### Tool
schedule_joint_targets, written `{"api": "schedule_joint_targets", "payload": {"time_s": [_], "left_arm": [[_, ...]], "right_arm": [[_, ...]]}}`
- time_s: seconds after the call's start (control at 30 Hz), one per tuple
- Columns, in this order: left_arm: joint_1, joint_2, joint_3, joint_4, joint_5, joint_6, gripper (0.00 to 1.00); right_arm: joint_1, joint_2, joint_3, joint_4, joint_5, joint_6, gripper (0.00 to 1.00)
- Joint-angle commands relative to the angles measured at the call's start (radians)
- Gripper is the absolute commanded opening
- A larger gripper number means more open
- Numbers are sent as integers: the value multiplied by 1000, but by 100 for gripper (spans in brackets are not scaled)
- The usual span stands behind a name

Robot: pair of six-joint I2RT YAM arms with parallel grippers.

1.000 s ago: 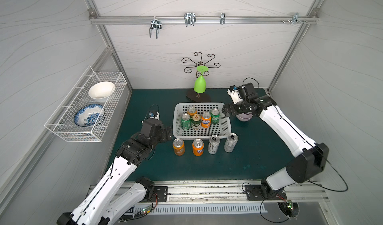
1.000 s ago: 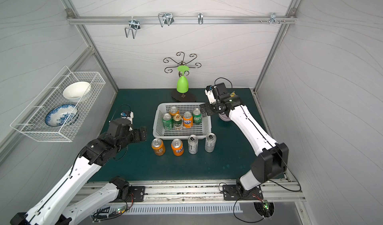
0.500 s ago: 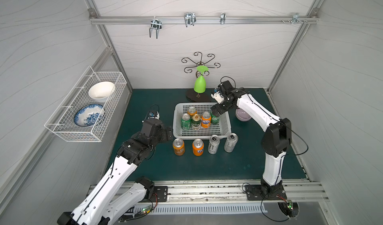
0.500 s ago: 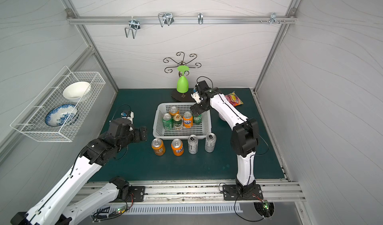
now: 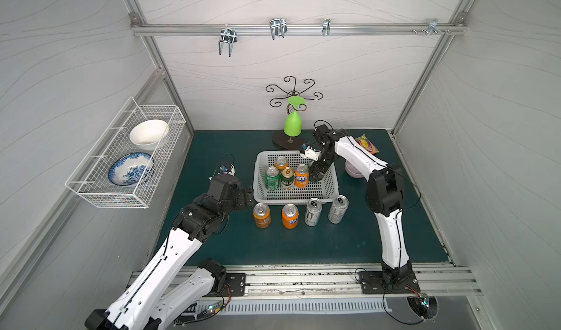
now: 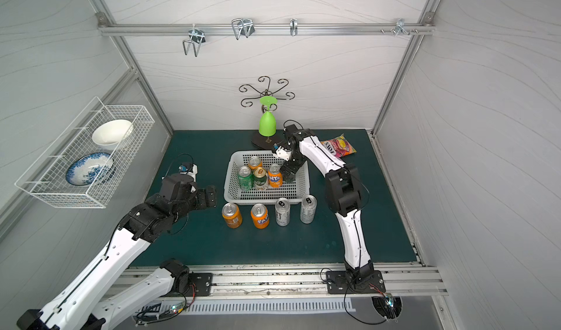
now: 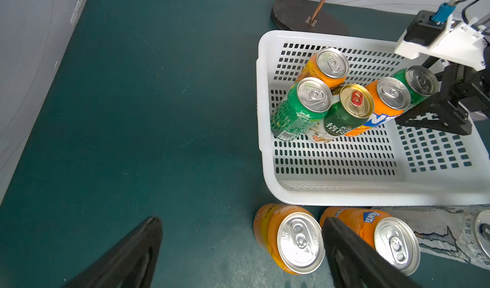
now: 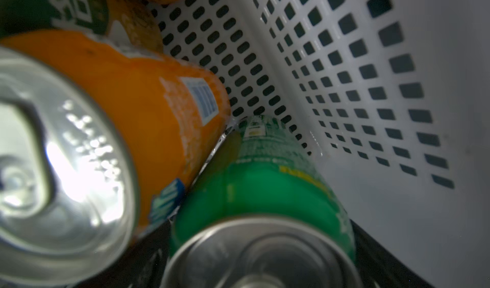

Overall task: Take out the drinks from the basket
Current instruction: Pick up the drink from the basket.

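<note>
While nine drinks make up the full count, four already stand on the green mat just in front of the basket (image 5: pixel 331 182): two orange cans (image 5: pixel 261 215) (image 5: pixel 290 216) and two slim silver cans (image 5: pixel 313 212) (image 5: pixel 338 209), all upright in a row. Five are left inside, clustered toward the far side: an orange can at the back (image 7: pixel 324 68), a green Sprite can (image 7: pixel 301 109), a dark green gold-topped can (image 7: pixel 347 110), an orange Fanta can (image 7: pixel 383 103), and a second green can (image 7: pixel 416 86) nearest the right wall. My right gripper (image 5: pixel 316 173) is lowered into the basket with its jaws spread wide to either side of that last green can (image 8: pixel 265 201), not yet closed on it; whether the pads touch it I cannot tell. My left gripper (image 7: pixel 238 255) hangs open and empty over the mat beside the basket, near the removed orange cans. Tally: four out, five to go, by my judgement slightly under halfway.
</note>
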Motion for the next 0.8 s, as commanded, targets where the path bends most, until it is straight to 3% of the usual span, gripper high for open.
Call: {"api": "schedule_joint_targets", "payload": {"time_s": [0.0, 0.47, 0.77], "left_arm": [[8, -2, -1, 43, 10, -9, 99], [8, 0, -4, 42, 1, -11, 99], [8, 3, -7, 45, 1, -11, 98]], "right_arm": [[-9, 23, 42, -19, -23, -63, 99], [8, 113, 75, 31, -12, -98, 99], [9, 137, 99, 45, -31, -97, 91]]}}
